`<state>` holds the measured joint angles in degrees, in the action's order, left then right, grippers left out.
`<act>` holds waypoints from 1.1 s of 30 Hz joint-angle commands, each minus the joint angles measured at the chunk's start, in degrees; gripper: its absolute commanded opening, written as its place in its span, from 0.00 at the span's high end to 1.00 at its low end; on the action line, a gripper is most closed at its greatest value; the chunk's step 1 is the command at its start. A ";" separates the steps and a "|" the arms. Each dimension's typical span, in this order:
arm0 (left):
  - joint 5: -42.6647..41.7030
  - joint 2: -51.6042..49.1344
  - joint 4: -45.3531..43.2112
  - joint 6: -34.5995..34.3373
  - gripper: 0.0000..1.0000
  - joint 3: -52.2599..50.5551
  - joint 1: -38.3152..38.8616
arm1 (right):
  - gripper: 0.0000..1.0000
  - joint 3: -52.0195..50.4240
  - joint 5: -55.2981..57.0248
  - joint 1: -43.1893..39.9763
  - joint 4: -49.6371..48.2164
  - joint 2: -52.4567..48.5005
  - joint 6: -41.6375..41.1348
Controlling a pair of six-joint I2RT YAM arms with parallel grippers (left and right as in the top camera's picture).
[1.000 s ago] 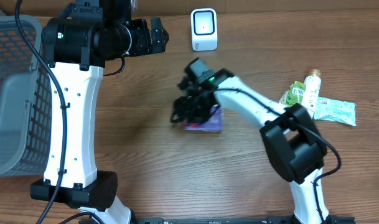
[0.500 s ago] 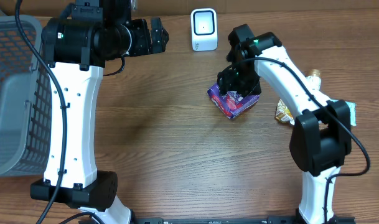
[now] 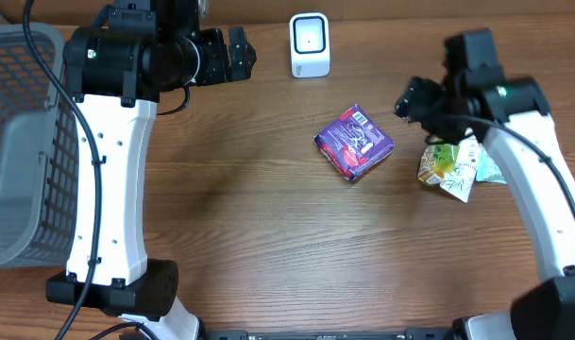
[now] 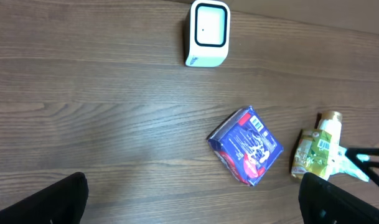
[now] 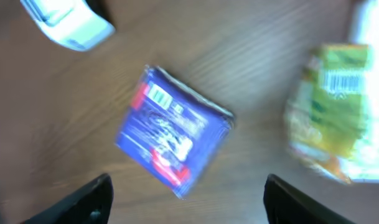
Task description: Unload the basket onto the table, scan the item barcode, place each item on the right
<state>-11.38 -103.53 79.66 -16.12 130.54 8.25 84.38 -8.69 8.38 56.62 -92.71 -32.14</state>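
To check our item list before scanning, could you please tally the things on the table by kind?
Barcode scanner: 1
Purple box: 1
Green pouch: 1
Small bottle: 1
Pale teal packet: 1
Grey basket: 1
Total: 6

Even light, soft shadows, right wrist view blurred, perhaps from motion

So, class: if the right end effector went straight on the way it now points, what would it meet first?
The right end effector would probably meet the purple packet, centred in its wrist view; depth is unclear.
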 commanded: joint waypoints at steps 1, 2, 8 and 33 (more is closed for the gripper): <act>-0.07 -0.24 -0.17 0.70 0.00 -0.09 0.35 | 0.23 -13.46 -13.42 -1.84 -8.68 1.36 -5.53; -0.07 -0.26 -0.17 0.70 0.00 -0.09 0.35 | 0.23 -17.73 -16.20 -1.81 -13.94 0.98 -8.13; -0.07 -0.24 -0.17 0.70 0.00 -0.11 0.35 | 0.23 -33.38 -20.48 0.94 -36.74 -1.49 -22.10; -0.07 -0.24 -0.17 0.70 0.00 -0.09 0.35 | 0.96 -35.52 -5.51 11.39 -47.89 -5.73 -26.14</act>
<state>-11.35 -103.53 79.68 -16.12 130.54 8.25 48.73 -13.89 19.88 8.93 -98.08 -59.79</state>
